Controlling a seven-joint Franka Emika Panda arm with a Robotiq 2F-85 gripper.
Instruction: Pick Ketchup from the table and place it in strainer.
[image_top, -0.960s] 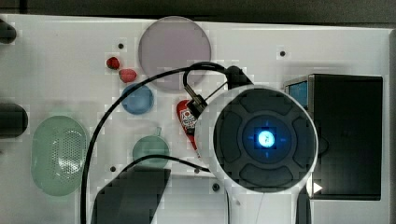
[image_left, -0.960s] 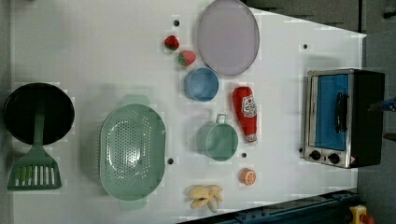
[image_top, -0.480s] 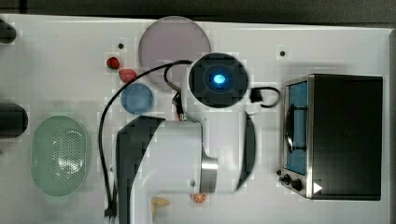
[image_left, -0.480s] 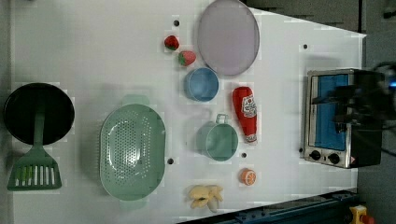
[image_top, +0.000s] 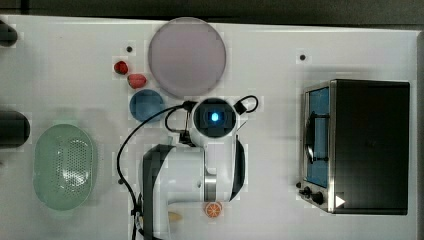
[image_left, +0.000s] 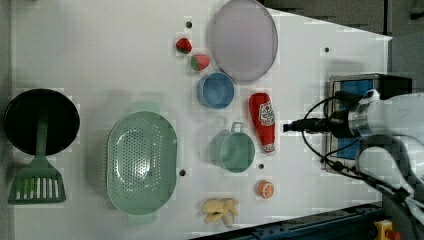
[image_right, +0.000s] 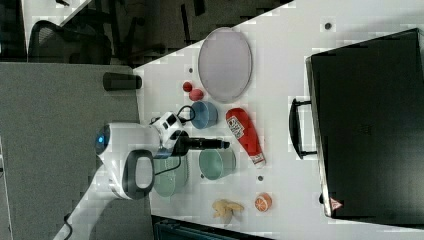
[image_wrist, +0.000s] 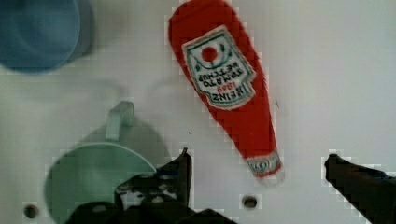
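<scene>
- The strainer (image_left: 142, 162) sits empty toward the left view's left part of the desk (image_left: 100, 50), nearer the front edge, with a black pan (image_left: 41, 121) and green spatula (image_left: 36, 175) beyond it at the left edge.
- The Ketchup (image_left: 263, 121) lies flat mid-desk, between the teal cup (image_left: 233, 151) and the toaster oven (image_left: 367, 95), well apart from the strainer.
- Its long axis runs roughly from back edge to front edge, cap toward the front.
- The gripper (image_wrist: 257, 175) hangs above the bottle's cap end, fingers (image_wrist: 182, 168) spread wide and holding nothing; the body lies just ahead of them, so my guess is a short advance along the bottle, then a descent.
</scene>
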